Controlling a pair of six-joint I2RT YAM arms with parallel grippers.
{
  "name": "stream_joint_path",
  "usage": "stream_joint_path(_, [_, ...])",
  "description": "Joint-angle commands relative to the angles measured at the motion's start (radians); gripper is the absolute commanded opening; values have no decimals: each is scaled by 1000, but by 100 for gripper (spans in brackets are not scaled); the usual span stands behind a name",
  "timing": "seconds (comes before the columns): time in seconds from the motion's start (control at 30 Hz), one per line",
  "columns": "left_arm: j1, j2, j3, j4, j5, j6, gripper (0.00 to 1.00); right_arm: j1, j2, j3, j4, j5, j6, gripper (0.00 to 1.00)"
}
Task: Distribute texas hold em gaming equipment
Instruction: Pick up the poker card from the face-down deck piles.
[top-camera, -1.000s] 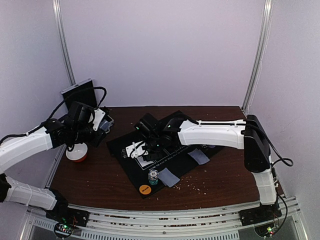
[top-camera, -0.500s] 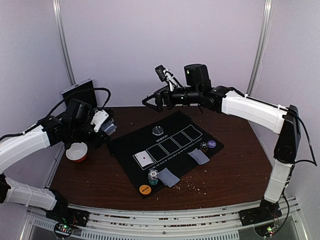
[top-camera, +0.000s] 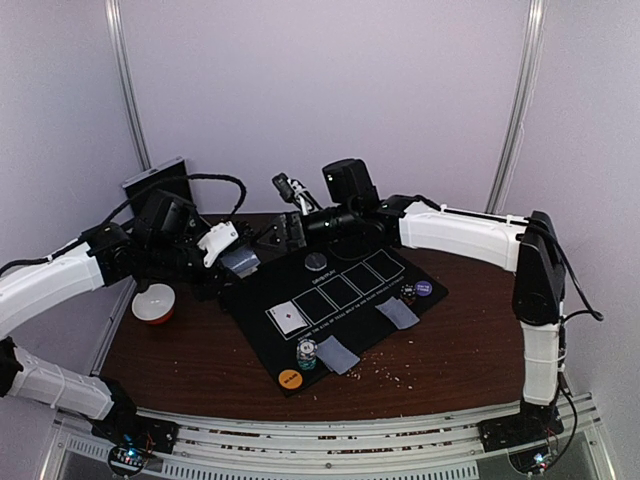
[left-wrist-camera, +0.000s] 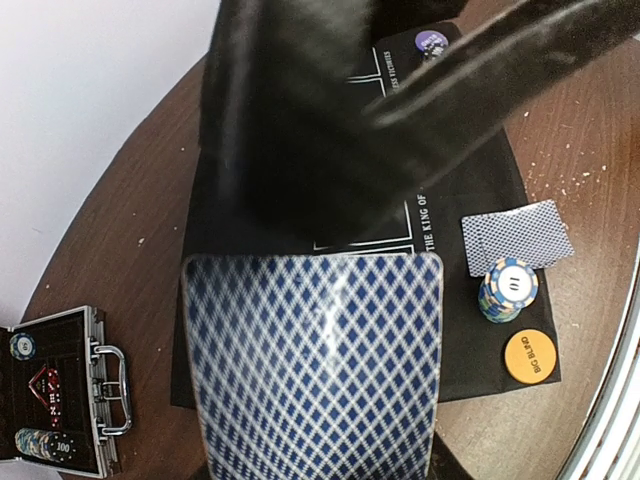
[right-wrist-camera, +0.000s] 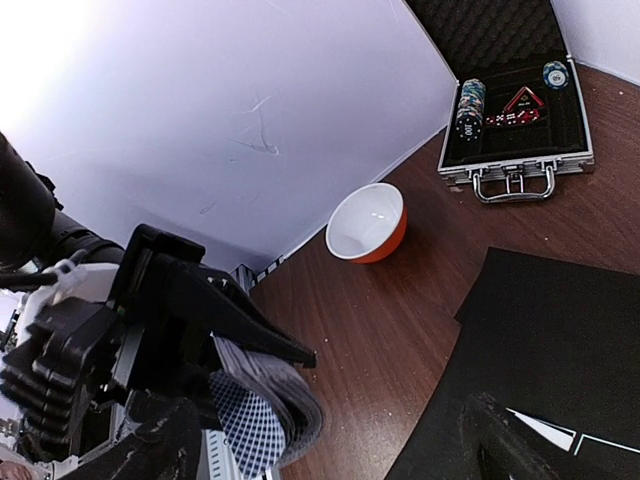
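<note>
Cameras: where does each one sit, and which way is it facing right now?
Top external: above and behind the bases, looking down at the table and black mat; left arm and right arm meet back left.
Left wrist: on the left arm, looking down across the mat past the deck it holds; blurred dark fingers above it.
Right wrist: on the right arm, facing the left gripper, bowl and case; the open right gripper frames the bottom.
Shared: both wrist views show the deck and the case.

- Top view: light is even and diffuse, shadows are faint, and detail is soft.
- Left wrist view: the cards sit close to the lens and are sharp.
- Right wrist view: the wall is overexposed at upper left.
</note>
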Motion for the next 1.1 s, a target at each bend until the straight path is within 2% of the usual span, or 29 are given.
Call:
stream_joint_path(0.0, [-16,9,40,2,19,25,38,13,57,90,-16,-38,25,90])
stream_joint_path(0.23, [-20,8,46,2,-6,24,38,36,135,163,-65,-61,-12,82])
stream_joint_path(0.5, [-20,12,46,3,-14,23,35,44,135,164,-155,-2,-87,71])
stream_joint_path(0.63, [-19,13,43,3,-28,23,35,44,117,151,-158,-22,-109,74])
stream_joint_path(0.87, [-20,16,37,3,-28,23,35,43,106,121,-50,-185,-66,76])
stream_joint_path(1.07, [-20,13,36,3,-33,25,35,44,140,152,-109,-32,-85,74])
